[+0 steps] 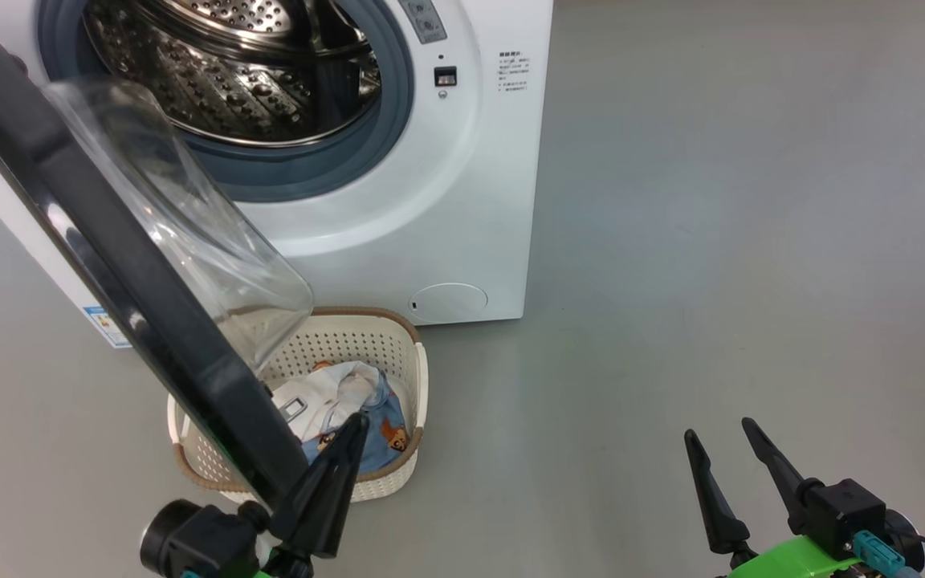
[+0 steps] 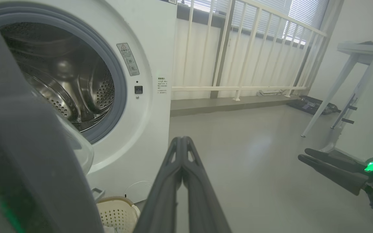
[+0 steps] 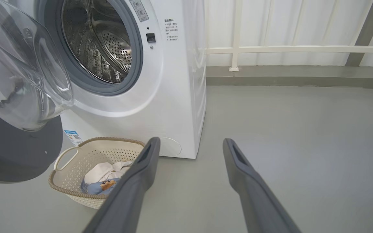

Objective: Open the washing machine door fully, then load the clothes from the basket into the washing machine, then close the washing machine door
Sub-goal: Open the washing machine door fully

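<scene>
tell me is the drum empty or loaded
Empty, as far as visible: the drum shows bare steel; the clothes lie in the basket.

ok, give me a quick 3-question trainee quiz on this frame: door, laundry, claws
1. True or false: the washing machine door is shut.
2. Where do the clothes lie? A) in the drum B) in the basket C) on the floor
3. Fill in: compare the left claw and the right claw. The one with its fingers spread apart is the ____ claw.

Key: 1 false, it is swung open. 2 B. 3 right; the left claw's fingers are pressed together.
</scene>
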